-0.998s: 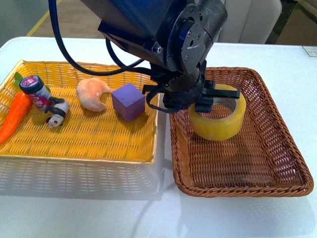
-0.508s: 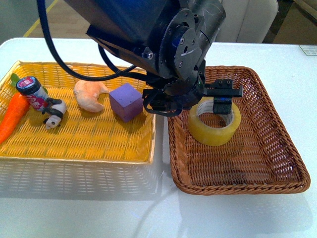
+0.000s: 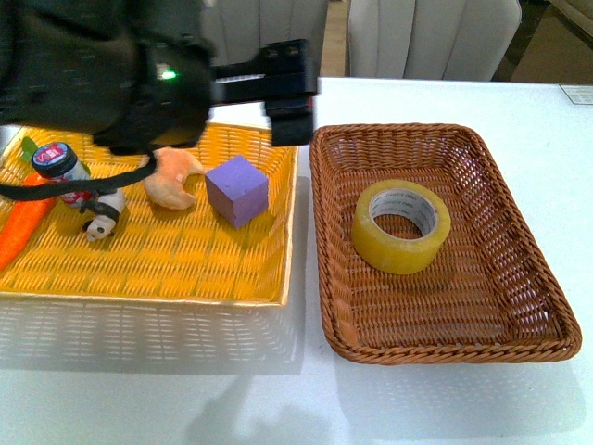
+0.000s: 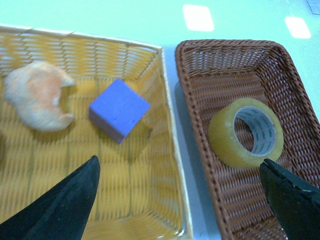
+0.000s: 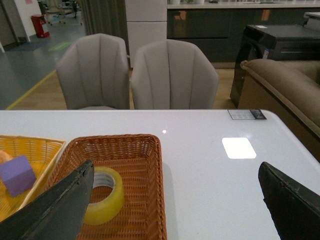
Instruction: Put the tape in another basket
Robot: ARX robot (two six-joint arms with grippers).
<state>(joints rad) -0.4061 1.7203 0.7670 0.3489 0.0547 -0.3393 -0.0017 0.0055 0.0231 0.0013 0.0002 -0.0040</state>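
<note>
We see the left end effector (image 4: 180, 200) spread wide apart, holding nothing, above the yellow basket (image 3: 185, 269). The right end effector (image 5: 172, 205) is likewise wide apart and empty. The tape (image 3: 401, 226) lies flat inside the brown basket (image 3: 519, 269) on the tabletop (image 3: 547, 111).

Purple cube (image 3: 237, 189), croissant (image 3: 174, 175), perhaps a carrot (image 3: 26, 219)

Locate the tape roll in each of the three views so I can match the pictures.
Front view: tape lies flat in the brown basket, toward its far left part.
Left wrist view: tape in the same basket, right of centre.
Right wrist view: tape, bottom left.
Shared landmark: purple cube in the yellow basket.
</note>
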